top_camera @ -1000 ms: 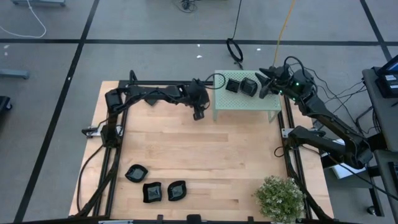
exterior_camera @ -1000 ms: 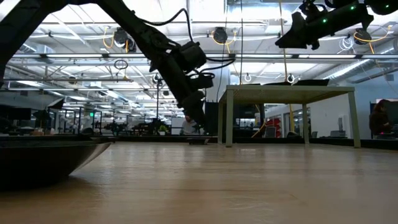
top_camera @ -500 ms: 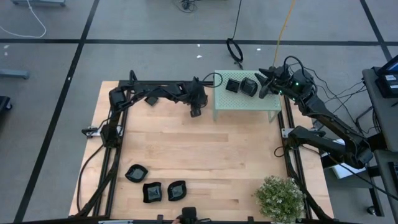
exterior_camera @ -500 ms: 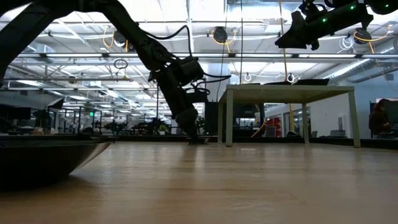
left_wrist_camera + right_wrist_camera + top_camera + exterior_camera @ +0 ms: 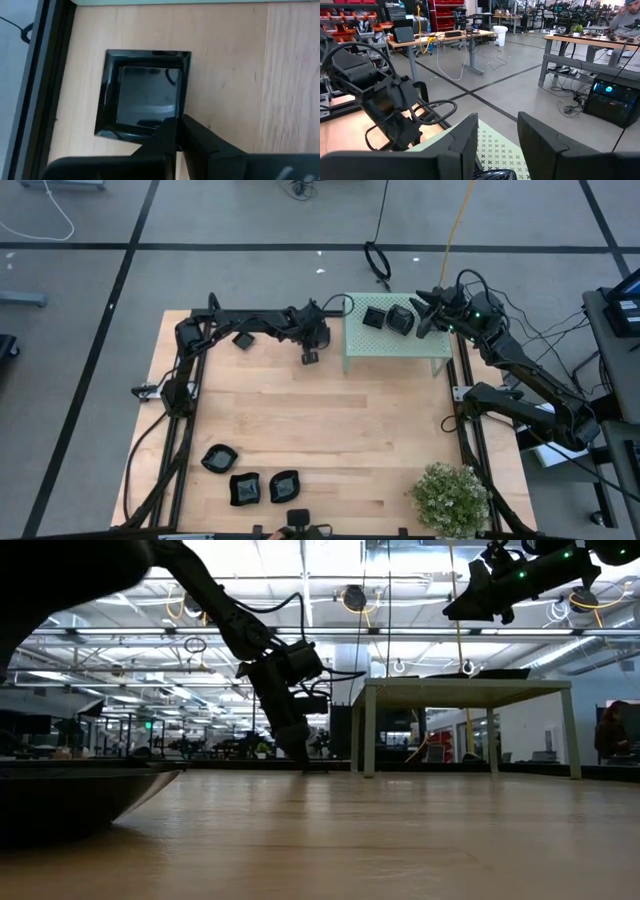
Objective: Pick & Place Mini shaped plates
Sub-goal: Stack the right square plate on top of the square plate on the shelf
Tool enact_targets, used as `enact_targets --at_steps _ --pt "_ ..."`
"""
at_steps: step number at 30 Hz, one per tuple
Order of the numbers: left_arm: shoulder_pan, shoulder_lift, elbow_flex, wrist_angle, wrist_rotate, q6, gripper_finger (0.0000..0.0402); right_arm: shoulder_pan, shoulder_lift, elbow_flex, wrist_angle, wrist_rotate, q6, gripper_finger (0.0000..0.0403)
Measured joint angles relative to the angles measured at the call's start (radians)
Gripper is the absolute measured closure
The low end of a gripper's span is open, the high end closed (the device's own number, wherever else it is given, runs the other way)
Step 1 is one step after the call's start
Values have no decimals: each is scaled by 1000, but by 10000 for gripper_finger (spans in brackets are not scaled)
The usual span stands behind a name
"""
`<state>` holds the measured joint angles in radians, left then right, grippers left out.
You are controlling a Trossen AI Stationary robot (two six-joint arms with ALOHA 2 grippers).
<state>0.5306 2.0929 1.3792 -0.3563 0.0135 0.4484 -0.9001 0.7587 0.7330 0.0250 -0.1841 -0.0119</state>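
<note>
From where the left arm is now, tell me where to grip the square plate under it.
Grip the square plate by one raised rim, probably the edge nearest the left end effector, coming straight down. It lies flat on the table, so only the thin upright rim offers a pinch: one finger inside the well, one outside. The right end effector waits over the green stand.

Both arms are dark, near-black, built of jointed segments. Left arm (image 5: 250,328): slender links, black cables looping along it and off its wrist. Right arm (image 5: 520,365): bulkier links, loose black cabling, small green indicator light near the wrist. Fingers (image 5: 461,145) flat, matte black.
</note>
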Motion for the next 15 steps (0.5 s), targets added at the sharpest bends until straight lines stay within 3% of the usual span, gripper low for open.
enact_targets --at_steps 6,11,15 --pt "-3 -28 0 -79 -15 -73 395 0 0 0 0 0 1 277" --pt "-37 -118 -1 -158 166 -91 389 -1 0 0 0 0 -6 277" --pt "-127 -170 -2 -175 226 -78 397 -1 0 0 0 0 -28 277"
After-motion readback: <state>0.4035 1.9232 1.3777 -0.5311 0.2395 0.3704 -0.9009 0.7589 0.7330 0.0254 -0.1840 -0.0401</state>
